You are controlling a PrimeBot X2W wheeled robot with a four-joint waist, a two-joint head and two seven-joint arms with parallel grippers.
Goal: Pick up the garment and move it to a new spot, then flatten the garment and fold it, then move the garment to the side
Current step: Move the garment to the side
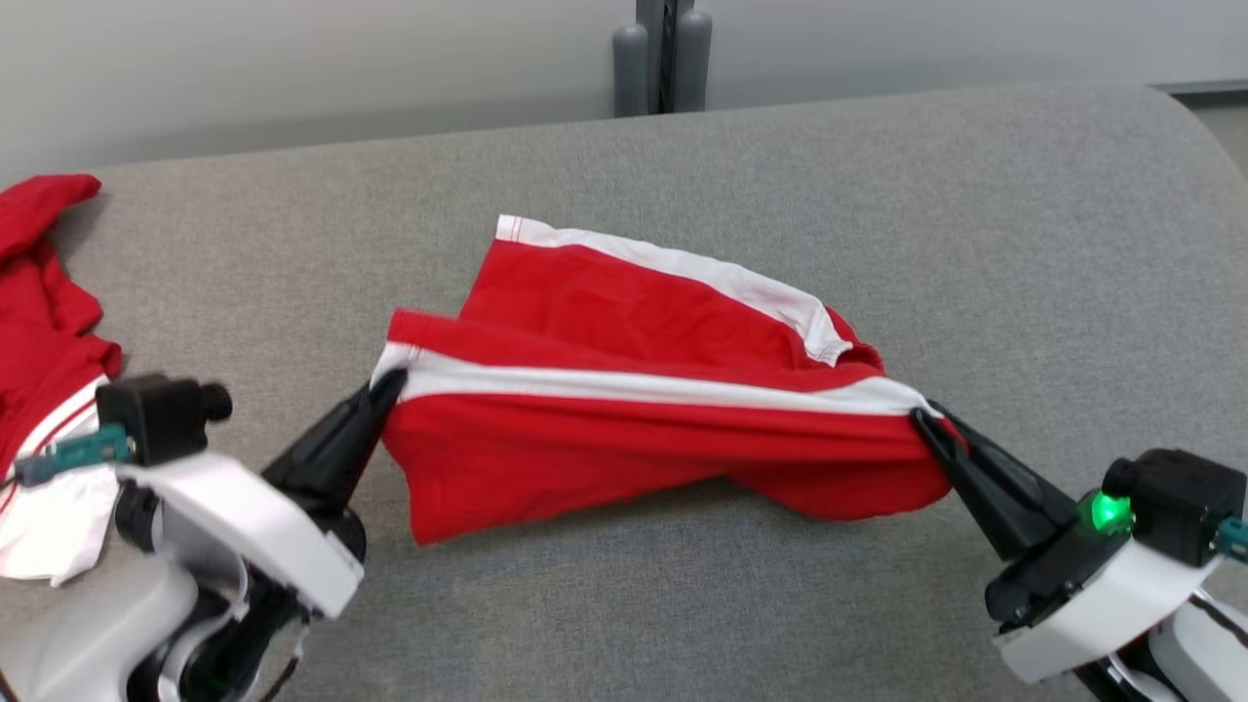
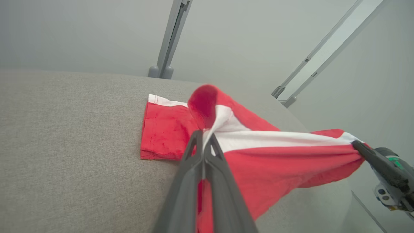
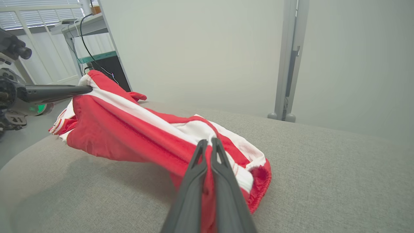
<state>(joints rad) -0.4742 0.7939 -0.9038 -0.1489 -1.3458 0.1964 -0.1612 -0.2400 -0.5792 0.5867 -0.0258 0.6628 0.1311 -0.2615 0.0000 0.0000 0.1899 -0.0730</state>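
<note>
Head view: red garment point(image 1: 634, 439) strung up for flattening

Centre-left, the left gripper point(image 1: 388, 387) is clamped on the white stripe. Centre-right, the right gripper point(image 1: 924, 421) is clenched on that same band. The cloth sags mid-frame, its far part resting on the grey tabletop point(image 1: 926, 214). Next, I'd judge: pull taut, lower evenly, then let go.

Red garment point(image 1: 585, 439) w/ white stripes; grey tabletop point(image 1: 975, 244).
</note>
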